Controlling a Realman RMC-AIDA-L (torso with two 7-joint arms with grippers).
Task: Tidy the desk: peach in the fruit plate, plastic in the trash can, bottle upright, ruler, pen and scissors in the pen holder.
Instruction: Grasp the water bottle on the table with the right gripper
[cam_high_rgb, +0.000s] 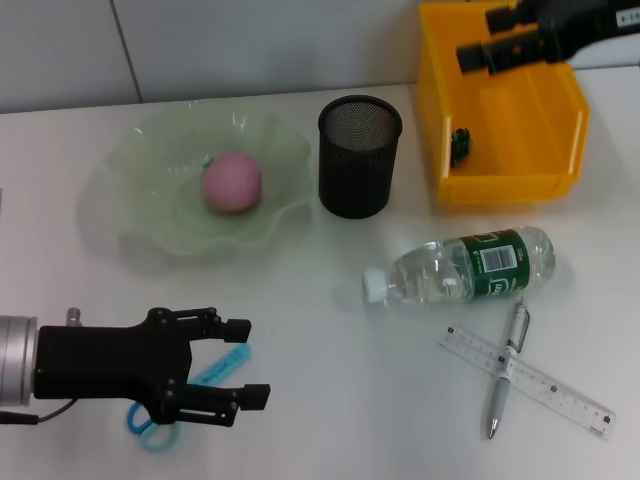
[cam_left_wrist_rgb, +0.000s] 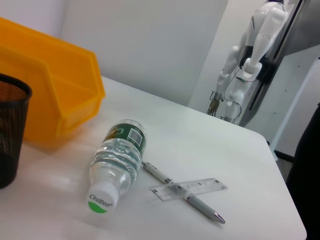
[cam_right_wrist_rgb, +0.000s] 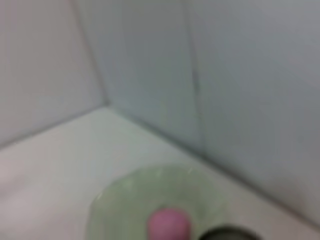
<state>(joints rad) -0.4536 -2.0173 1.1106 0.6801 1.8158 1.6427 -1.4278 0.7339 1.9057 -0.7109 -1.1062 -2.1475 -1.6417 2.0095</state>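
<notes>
Bottle (cam_high_rgb: 462, 268): lies on its side on the tabletop (cam_high_rgb: 330, 400), green label with barcode; I read "Cestbon" on the white cap (cam_left_wrist_rgb: 100, 200) in the left wrist view.

Pen (cam_high_rgb: 506, 367): lies across the clear ruler (cam_high_rgb: 527, 381), both just beside the bottle; the ruler's markings are too small for me to read.

Peach (cam_high_rgb: 232, 182): pink, in the green fruit plate (cam_high_rgb: 150, 215).

Pen holder (cam_high_rgb: 359, 155): black mesh, upright, between the plate and the yellow trash can (cam_high_rgb: 505, 185); a small dark item (cam_high_rgb: 460, 145) lies inside the can, which I cannot identify.

Scissors (cam_high_rgb: 215, 372): blue handles, largely hidden under my left gripper (cam_high_rgb: 245, 361), whose fingers are spread above them.

Right gripper (cam_high_rgb: 480, 42): over the trash can's far edge, cut off by the frame; it is open.
</notes>
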